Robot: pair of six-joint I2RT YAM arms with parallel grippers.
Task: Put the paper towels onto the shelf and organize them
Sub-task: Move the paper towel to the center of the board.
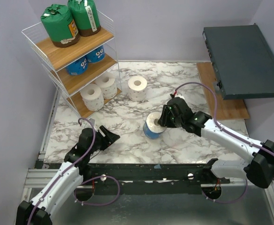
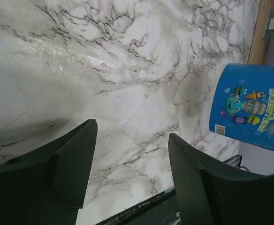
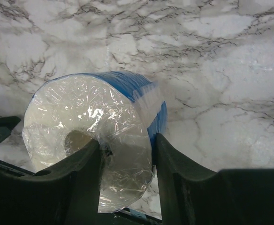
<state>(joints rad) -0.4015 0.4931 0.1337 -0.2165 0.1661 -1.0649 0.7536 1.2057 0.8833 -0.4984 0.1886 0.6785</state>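
Marble tabletop (image 1: 127, 140), grey walls behind. Right tool (image 1: 161, 121) clamped on blue-printed roll (image 1: 152, 126) at tabletop centre: we read one finger over core end, other outside wrapper; roll tilted. Left tool (image 1: 110, 138): fingers wide apart, nothing between, low near front edge. White wire shelf (image 1: 102, 35) at far left; white roll (image 1: 137, 88) stands upright near its foot. We see open marble between blue-printed roll and shelf.

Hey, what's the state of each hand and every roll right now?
Blue roll: tilted, held by right hand.
White roll: upright on table.
Shelf: holds six rolls, two per tier.
Left hand: open, empty.
Right hand: straddling blue roll's wall, gripping it.
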